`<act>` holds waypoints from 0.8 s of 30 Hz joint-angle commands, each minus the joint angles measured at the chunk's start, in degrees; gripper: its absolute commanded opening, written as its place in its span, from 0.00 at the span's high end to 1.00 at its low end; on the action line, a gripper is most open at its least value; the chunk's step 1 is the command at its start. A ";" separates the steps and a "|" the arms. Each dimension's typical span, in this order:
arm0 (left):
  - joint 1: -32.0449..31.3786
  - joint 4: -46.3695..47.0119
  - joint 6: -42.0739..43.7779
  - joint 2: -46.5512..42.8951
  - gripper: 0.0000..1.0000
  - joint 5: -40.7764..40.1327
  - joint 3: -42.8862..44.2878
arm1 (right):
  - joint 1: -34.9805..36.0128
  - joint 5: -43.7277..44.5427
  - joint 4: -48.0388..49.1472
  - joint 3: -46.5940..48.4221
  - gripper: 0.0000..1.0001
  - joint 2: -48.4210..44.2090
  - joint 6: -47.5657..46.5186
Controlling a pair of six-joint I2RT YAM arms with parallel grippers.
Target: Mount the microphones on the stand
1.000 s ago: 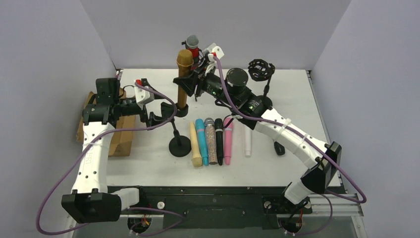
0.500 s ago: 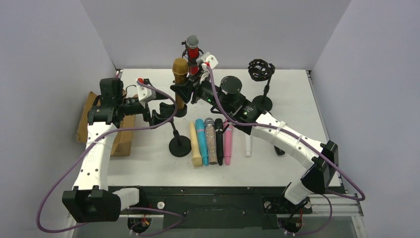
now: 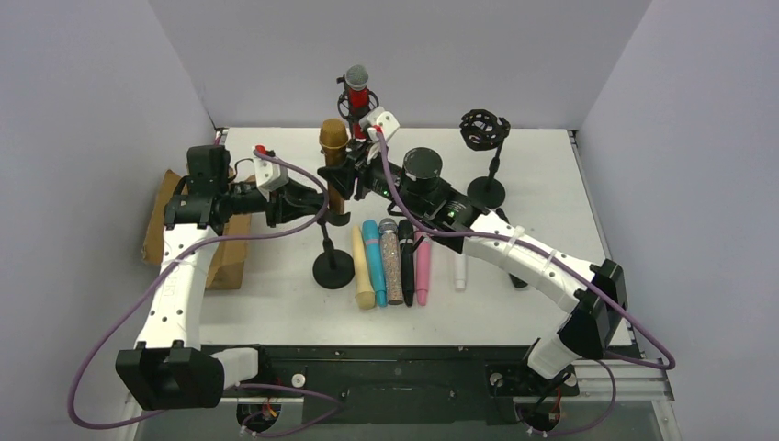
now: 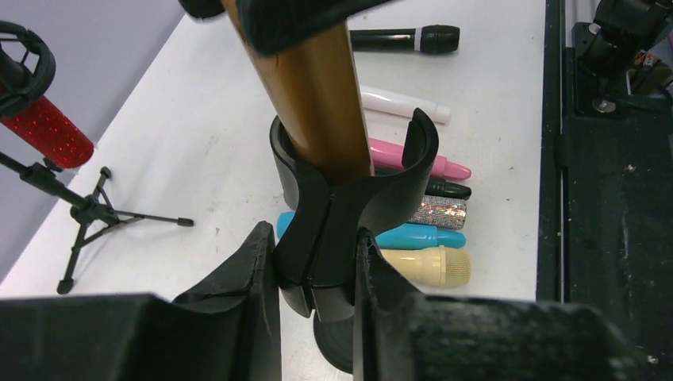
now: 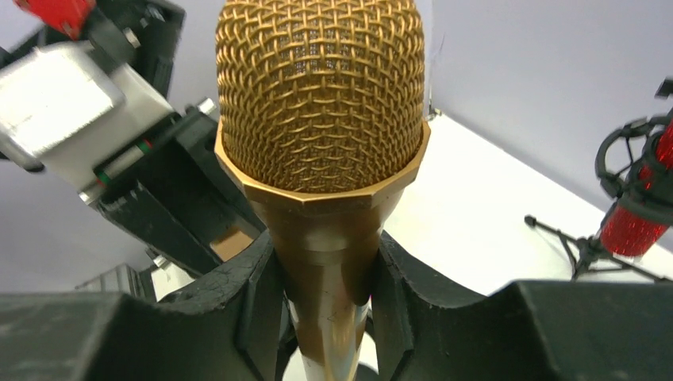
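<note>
A: Where the two arms meet over the table (image 3: pixel 276 308), what do we see?

B: We see a gold mic (image 3: pixel 333 138) standing upright. Its smooth, metallic shaft sits in the black plastic clip (image 4: pixel 349 186), a U-shaped cup on top of a stand (image 3: pixel 333 272) with a round black base.

A: Can we read any brand or label?

B: Any lettering is too small for us to read.

A: How do the grippers sit against the mic?

B: The right gripper (image 5: pixel 321 262) pinches the gold mic just under its woven mesh head, with one matte black finger on each side of the shaft. The left gripper (image 4: pixel 316 238) reaches in from the side, lower down. Its fingers are pressed against the clip's neck, and the shaft rises out of the cup just above them.

A: Where are the other mics?

B: At the back, behind the gold one, we find a red mic (image 3: pixel 357 87) with a sparkly body and a grey mesh head. It is held in a ring mount on a thin tripod (image 4: pixel 87 210). Just right of the stand's base, five lie flat, side by side: cream mic (image 3: pixel 361 266), teal mic (image 3: pixel 375 264), glitter mic (image 3: pixel 392 266), black mic (image 3: pixel 407 265) and pink mic (image 3: pixel 423 266). The white mic (image 3: pixel 459 271) lies a little apart from them.
</note>
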 commanded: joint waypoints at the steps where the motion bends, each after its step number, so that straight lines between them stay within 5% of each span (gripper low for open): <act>1: 0.43 1.91 2.10 -0.02 1.00 -1.35 0.02 | 0.61 0.31 1.07 -1.39 1.00 -0.57 -0.57; 20: -0.45 12.54 -9.18 -5.15 1.00 -4.99 -7.10 | 2.65 4.57 13.77 -11.23 1.00 -1.40 1.57; 24: -0.41 13.78 -11.49 -4.97 0.70 -6.62 -6.58 | 2.63 5.01 13.98 -12.29 1.00 -2.41 0.81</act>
